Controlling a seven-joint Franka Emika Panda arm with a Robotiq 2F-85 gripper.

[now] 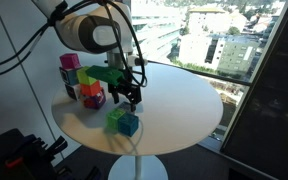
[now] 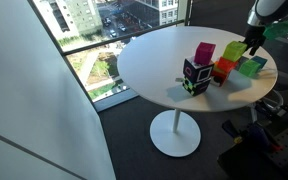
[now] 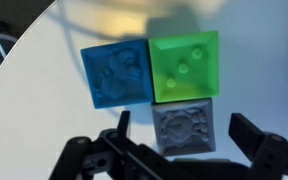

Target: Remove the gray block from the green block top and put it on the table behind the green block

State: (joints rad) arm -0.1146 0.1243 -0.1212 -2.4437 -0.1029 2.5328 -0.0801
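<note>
In the wrist view the gray block (image 3: pixel 184 128) lies flat beside the pale green block (image 3: pixel 186 65), touching one of its sides, with a teal-blue block (image 3: pixel 116 72) next to the green one. My gripper (image 3: pixel 184 135) is open, with one finger on each side of the gray block and a gap at both. In an exterior view the gripper (image 1: pixel 130 96) hangs just above the green block (image 1: pixel 115 119) and the teal block (image 1: pixel 130 125); the gray block is hard to make out there. The green block (image 2: pixel 250 67) also shows under the gripper (image 2: pixel 252 46).
A cluster of joined coloured cubes (image 1: pixel 84 85) stands at the table's left side; it also shows in an exterior view (image 2: pixel 199 72). The round white table (image 1: pixel 184 125) stands by a large window. Dark equipment (image 1: pixel 14 155) sits beside the table.
</note>
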